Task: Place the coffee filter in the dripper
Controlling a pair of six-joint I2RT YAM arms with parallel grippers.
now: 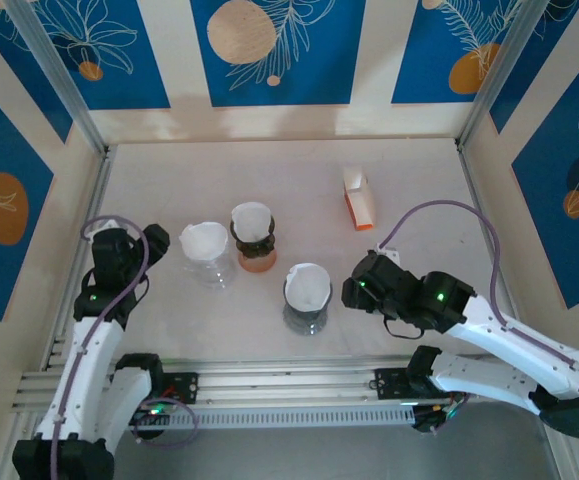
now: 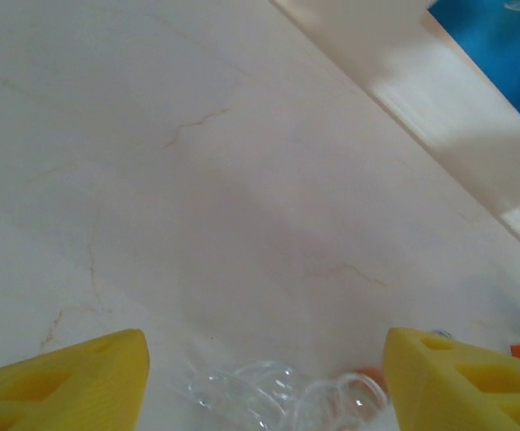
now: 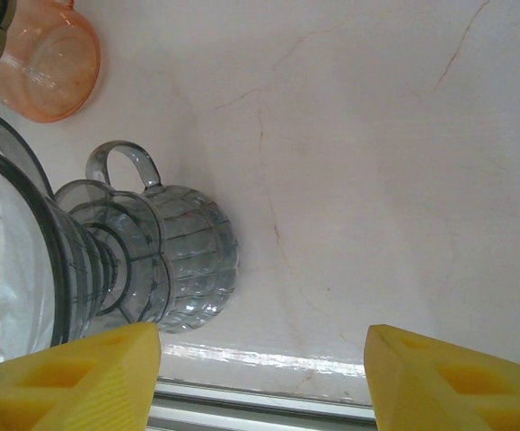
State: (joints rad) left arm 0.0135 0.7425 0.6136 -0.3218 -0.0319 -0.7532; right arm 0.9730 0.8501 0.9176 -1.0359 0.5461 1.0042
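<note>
White paper filter (image 1: pixel 307 283) sits in the smoky grey dripper (image 1: pixel 304 318), just beside the right gripper (image 1: pixel 350 291), jaws spread and empty. Left gripper (image 1: pixel 156 243) is spread too, empty, next to the clear dripper (image 1: pixel 207 268).

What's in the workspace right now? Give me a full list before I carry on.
clear dripper: one, colourless, left of the group, nearest the left arm
orange dripper: one, orange with a dark collar, middle, just right of the clear one
grey dripper: one, smoky grey, nearest the front, by the right arm
paper filters: three, white, one sitting in each dripper
carton: one, white and orange, back right
table: one, white marbled, under everything
left end effector: one, yellow fingers, apart, beside the clear dripper
right end effector: one, yellow fingers, apart, nothing between them, right of the grey dripper
</note>
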